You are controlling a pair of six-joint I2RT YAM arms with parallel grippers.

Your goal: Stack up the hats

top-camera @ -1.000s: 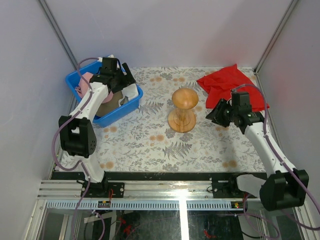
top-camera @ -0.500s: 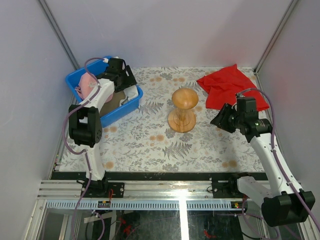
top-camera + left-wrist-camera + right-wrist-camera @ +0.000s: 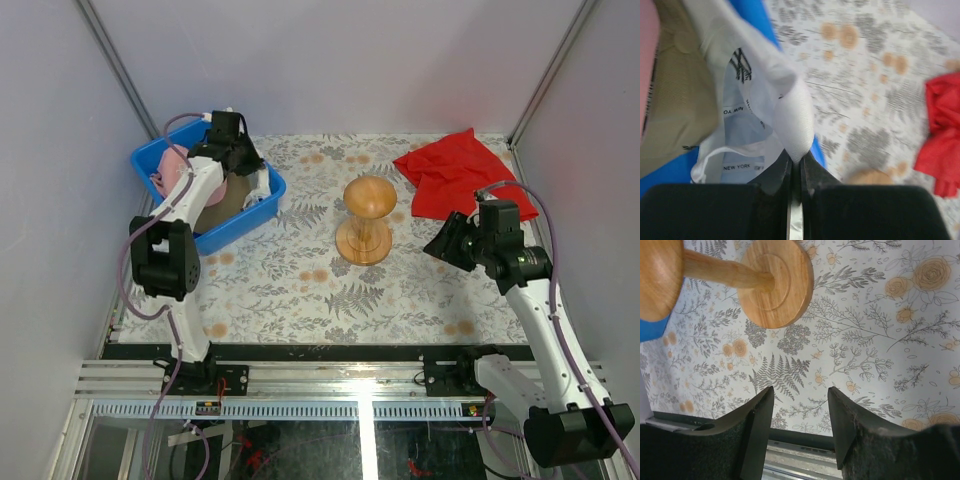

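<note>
Two claws, two states. Left claw (image 3: pixel 796 162) is clenched on a fold of the white cap (image 3: pixel 790 110), which sits in the blue bin (image 3: pixel 240 228) at far left on the desk (image 3: pixel 300 290). Tan cap (image 3: pixel 677 100) and pink cap (image 3: pixel 172 165) lie in the same bin. Right claw (image 3: pixel 799 415) is released and empty, hovering above the floral surface, near the wooden stand (image 3: pixel 775 282).

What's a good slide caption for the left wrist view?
Left tool pinching the white cap by its edge at the blue bin.
</note>
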